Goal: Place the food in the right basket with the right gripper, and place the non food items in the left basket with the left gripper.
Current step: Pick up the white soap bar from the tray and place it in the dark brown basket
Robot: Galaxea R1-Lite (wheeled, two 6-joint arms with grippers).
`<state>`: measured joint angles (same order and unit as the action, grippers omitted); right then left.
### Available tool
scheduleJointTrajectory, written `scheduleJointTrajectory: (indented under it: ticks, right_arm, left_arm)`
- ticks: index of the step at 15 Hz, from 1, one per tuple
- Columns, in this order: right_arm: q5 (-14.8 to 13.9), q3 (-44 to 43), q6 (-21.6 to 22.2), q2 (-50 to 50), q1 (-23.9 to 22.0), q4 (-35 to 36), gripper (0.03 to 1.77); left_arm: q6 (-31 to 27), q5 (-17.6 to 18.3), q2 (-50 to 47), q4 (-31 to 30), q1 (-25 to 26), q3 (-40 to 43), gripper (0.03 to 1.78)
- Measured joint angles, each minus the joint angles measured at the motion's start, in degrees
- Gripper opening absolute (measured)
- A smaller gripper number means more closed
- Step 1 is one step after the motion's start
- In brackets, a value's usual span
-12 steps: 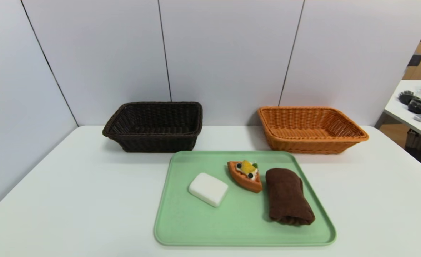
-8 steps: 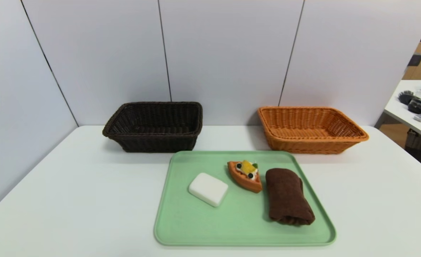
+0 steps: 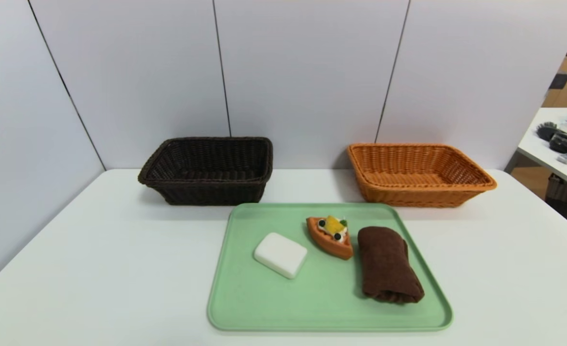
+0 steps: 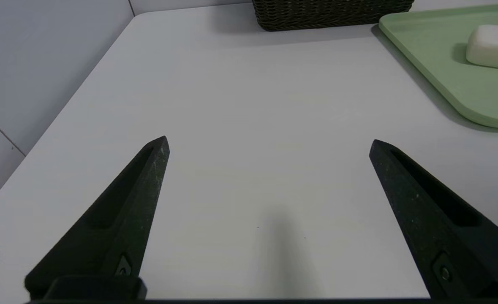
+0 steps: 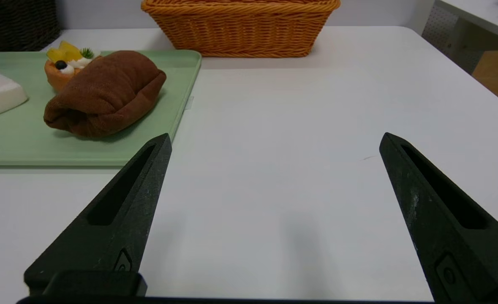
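over bare table, left pincer and right pincer gape wide — tray edge between.

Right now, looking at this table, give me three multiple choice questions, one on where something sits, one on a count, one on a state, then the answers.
1. Where is the toy pastry on the green tray?
A. Between the white block and the rolled brown towel
B. Inside the orange basket
C. On the bare table beside the tray

2. How many things lie on the tray?
A. One
B. Three
C. Five

3. How do the left gripper and right gripper stand?
A. Both shut on the towel
B. Left open, right shut on the block
C. Both open, holding nothing

Answers: 1 A, the head view shows the pastry flanked by block and towel. 2 B, block, pastry and towel are all there. 3 C, each wrist view shows the fingers spread wide over bare table.
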<state>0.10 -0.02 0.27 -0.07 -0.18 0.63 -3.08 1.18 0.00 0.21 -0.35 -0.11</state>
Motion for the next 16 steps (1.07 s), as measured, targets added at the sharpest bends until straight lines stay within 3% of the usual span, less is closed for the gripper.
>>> scheduleJointTrajectory:
  ticks: [4,7,9,16]
  right_arm:
    - [0.74,-3.74,0.22,0.0,0.02,-0.43,1.7]
    - [2.18,-10.58,0.2,0.29,0.07,-7.94,1.7]
    - [3.29,-15.49,0.15,2.6,0.07,-12.53,1.7]
    - [3.84,-26.21,0.17,21.37,1.0,-14.41,1.7]
  left_arm:
    - [-0.05,0.41,0.21,3.4,0.0,-5.23,1.69]
    - [0.17,0.5,2.72,9.22,0.0,-13.19,1.69]
    - [0.37,0.6,7.39,10.09,-0.13,-17.99,1.69]
    - [0.61,0.93,31.28,10.4,-0.33,-32.57,1.69]
